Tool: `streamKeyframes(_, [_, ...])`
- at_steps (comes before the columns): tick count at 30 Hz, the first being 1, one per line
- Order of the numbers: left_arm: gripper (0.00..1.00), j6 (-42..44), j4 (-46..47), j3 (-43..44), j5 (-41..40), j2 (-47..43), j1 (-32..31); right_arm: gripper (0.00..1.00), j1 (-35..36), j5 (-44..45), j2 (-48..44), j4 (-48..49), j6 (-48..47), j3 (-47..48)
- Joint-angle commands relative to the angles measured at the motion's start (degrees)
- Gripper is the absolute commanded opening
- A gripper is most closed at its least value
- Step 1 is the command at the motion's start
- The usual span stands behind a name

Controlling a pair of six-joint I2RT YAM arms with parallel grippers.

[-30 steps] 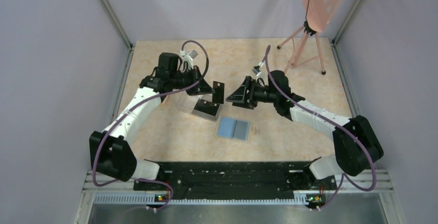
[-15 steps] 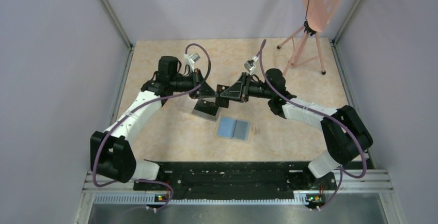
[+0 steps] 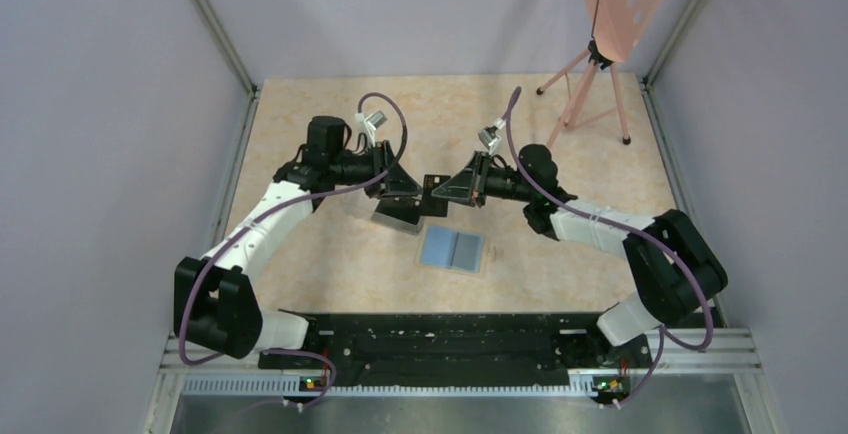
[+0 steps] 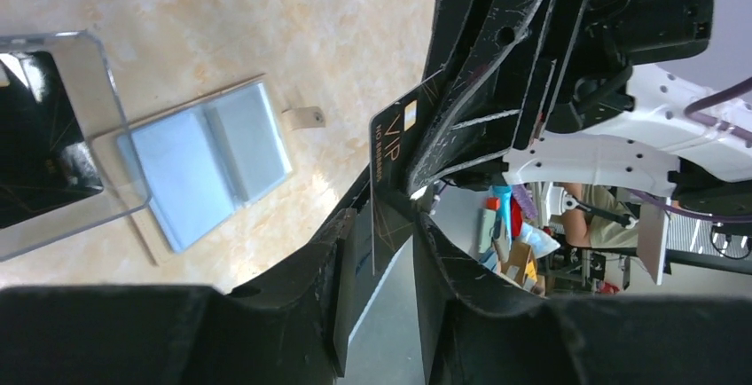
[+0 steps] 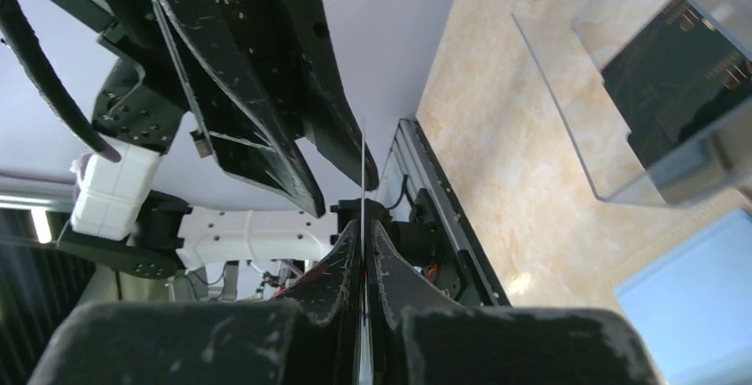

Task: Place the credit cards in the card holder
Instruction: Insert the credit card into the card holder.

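Observation:
A black credit card [image 3: 435,183] hangs in the air between the two grippers, above the table's middle. My right gripper [image 3: 441,192] is shut on it; the right wrist view shows the card [image 5: 364,168] edge-on, pinched between the jaws [image 5: 364,230]. My left gripper [image 4: 383,222] stands open around the same card [image 4: 391,141], with a gap at one finger. The card holder [image 3: 453,249] lies open flat below, grey-blue inside up, and also shows in the left wrist view [image 4: 204,165]. More black cards [image 4: 40,150] lie in a clear box [image 3: 398,211].
The clear box [image 5: 612,92] sits just left of the card holder. A small tan tab [image 4: 306,117] lies on the table beside the holder. A pink tripod with a perforated board [image 3: 590,84] stands at the back right. Grey walls close both sides.
The two grippers came together over the table's middle. The right gripper shut on the card that the left one held, and the left jaws have since parted.

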Motion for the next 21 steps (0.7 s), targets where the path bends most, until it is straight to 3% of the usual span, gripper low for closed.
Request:
streamKeyframes(1, [0.36, 1.84, -2.03, -1.82, -2.9, -2.25, -0.14, 0.0, 0.53, 2.71, -5.76, -6.25, -5.36, -2.67])
streamKeyframes(6, [0.38, 4.7, -5.89, -4.95, -5.11, -0.29, -1.22, 0.0, 0.87, 9.2, -8.74, -22.46, -12.89, -4.24])
streamKeyframes(9, [0.38, 8.37, -11.74, -4.95, -11.4, 1.79, -3.94, 0.0, 2.75, 14.48, -6.95, -32.66, -17.9, -1.51])
streamKeyframes(14, [0.35, 11.23, -16.01, -5.46, -19.17, 5.16, -8.31, 0.0, 3.76, 16.48, -3.39, -26.74, -13.68, -5.04])
streamKeyframes(21, [0.2, 12.08, -15.25, -7.75, -25.79, 7.99, -10.83, 0.0, 4.6, 19.4, -0.14, -24.24, -14.86, -7.3])
